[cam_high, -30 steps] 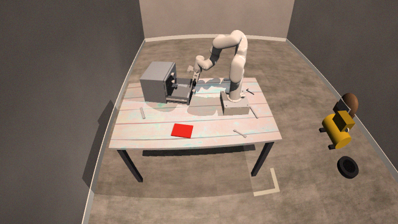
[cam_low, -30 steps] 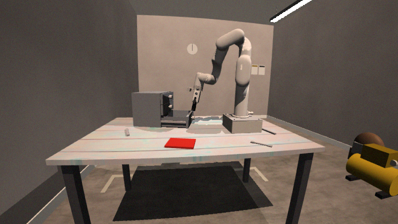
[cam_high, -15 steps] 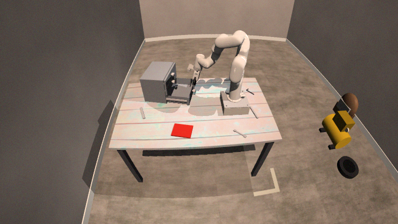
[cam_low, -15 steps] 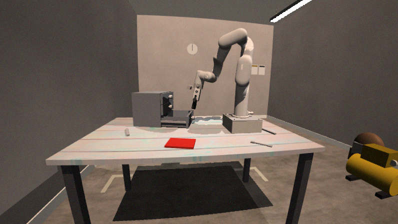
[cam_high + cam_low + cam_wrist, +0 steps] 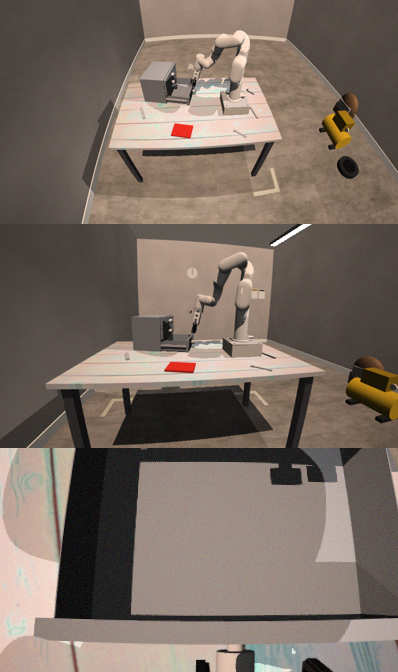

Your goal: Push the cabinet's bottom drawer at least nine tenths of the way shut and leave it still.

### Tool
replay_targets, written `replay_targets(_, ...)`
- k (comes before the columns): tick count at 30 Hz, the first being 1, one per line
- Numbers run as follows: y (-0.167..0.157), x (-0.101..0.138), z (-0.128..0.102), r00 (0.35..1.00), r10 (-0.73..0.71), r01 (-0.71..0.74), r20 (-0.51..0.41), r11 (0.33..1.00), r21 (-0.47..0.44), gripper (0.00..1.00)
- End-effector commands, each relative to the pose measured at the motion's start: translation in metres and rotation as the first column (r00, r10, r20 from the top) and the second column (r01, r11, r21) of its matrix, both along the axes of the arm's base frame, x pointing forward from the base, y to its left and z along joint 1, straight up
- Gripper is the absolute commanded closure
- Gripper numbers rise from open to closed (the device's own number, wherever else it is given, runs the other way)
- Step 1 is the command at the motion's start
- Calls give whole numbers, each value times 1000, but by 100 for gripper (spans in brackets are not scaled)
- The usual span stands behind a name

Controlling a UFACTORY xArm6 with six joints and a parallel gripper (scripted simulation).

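Observation:
A grey cabinet stands at the table's back left, also in the exterior view. Its bottom drawer is pulled far out toward the arm's base; it also shows in the exterior view. The wrist view looks down into the empty drawer, with its front panel along the bottom and the pale knob below it. My gripper hangs just above the drawer's front panel, fingers pointing down, also in the exterior view. Its dark fingertips stand apart on either side of the knob. It is open and holds nothing.
The arm's base block stands right of the drawer. A red flat square lies near the table's front. Small metal bars and a dark tool lie on the table. A yellow machine sits on the floor.

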State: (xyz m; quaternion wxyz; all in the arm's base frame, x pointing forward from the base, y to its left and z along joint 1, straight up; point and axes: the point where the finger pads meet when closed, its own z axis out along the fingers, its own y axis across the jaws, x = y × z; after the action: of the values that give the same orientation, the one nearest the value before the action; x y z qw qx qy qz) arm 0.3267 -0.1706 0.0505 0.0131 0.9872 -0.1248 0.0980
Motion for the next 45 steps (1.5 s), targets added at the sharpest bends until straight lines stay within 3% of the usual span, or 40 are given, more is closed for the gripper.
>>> replay_targets(1,-1,1,1,1000,0,0,3,1000,-2,40)
replay_targets(26,-1,1,-1,1000,0,0,4,1000,-1,40)
replay_targets(45,0,1,-22,1000,1,-1,4,1000,0,40)
